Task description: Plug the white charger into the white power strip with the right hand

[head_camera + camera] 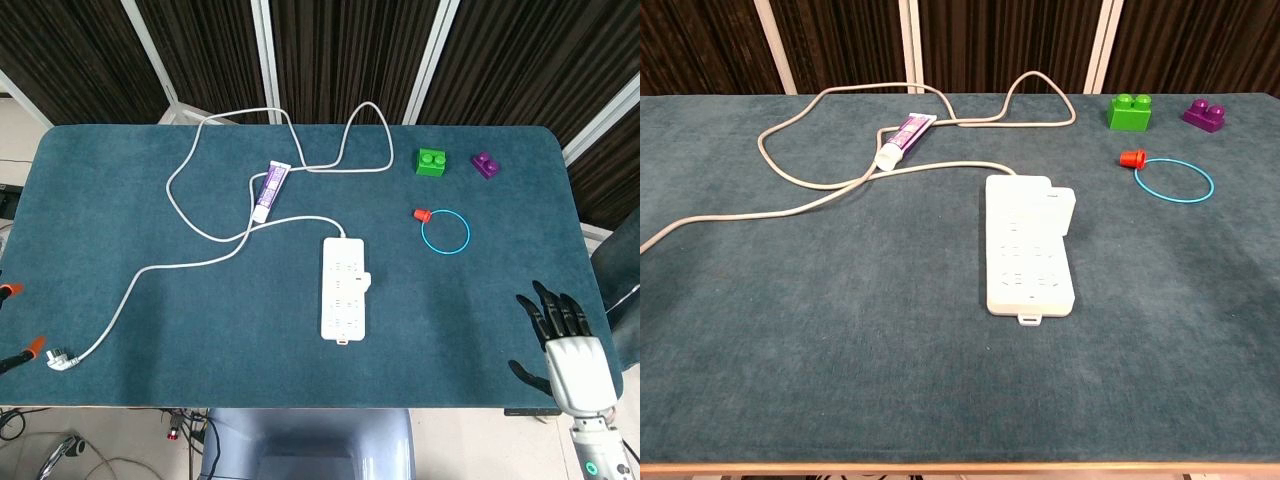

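Head view: right hand (572, 352) spread, empty.

head view high, looking straight down, chest view low, near, facing forward, both sharing the table (150, 330)

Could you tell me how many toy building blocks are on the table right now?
2: a green block near the table's far right edge, and a purple block just right of it. None appear hidden.

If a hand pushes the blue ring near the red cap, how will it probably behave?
The blue ring looks very thin and lies flat, so it would probably slide on the table rather than roll. It seems light and possibly flexible. Picking it up off the fuzzy surface may be awkward.
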Robot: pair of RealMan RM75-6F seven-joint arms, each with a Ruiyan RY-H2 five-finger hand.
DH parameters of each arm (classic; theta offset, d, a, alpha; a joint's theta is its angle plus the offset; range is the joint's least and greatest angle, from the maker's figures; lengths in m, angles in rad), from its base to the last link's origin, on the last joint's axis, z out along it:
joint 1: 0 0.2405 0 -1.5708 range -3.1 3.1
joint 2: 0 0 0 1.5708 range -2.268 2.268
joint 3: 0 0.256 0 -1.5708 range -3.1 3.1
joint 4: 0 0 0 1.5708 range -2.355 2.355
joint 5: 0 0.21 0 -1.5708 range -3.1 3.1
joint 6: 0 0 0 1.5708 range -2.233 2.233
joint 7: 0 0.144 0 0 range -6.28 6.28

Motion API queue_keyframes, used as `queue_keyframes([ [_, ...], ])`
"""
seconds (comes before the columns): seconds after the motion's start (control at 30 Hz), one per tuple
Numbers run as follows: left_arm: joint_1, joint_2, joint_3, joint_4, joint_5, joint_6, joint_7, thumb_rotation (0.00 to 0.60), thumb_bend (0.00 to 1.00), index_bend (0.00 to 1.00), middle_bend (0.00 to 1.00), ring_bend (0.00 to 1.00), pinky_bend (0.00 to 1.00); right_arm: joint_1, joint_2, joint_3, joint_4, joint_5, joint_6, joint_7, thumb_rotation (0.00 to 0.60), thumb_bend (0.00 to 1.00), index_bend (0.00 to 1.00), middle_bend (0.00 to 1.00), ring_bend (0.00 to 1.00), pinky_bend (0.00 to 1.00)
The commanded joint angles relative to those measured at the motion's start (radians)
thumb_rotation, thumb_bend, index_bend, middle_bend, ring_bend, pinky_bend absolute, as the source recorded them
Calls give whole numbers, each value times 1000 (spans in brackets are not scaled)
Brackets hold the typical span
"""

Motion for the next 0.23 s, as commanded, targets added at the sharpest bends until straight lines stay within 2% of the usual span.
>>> queue_keyframes([
  [0.03,3,5,-3,-4,-6,3,-6,600,133,260,94,30,93,-20,-17,5,20,-13,2,-35,600,187,154,18,117,112],
  [0.23,4,16,-2,-1,-2,0,-24,600,133,260,94,30,93,-34,-14,26,20,-8,-18,-47,600,188,163,18,116,112],
])
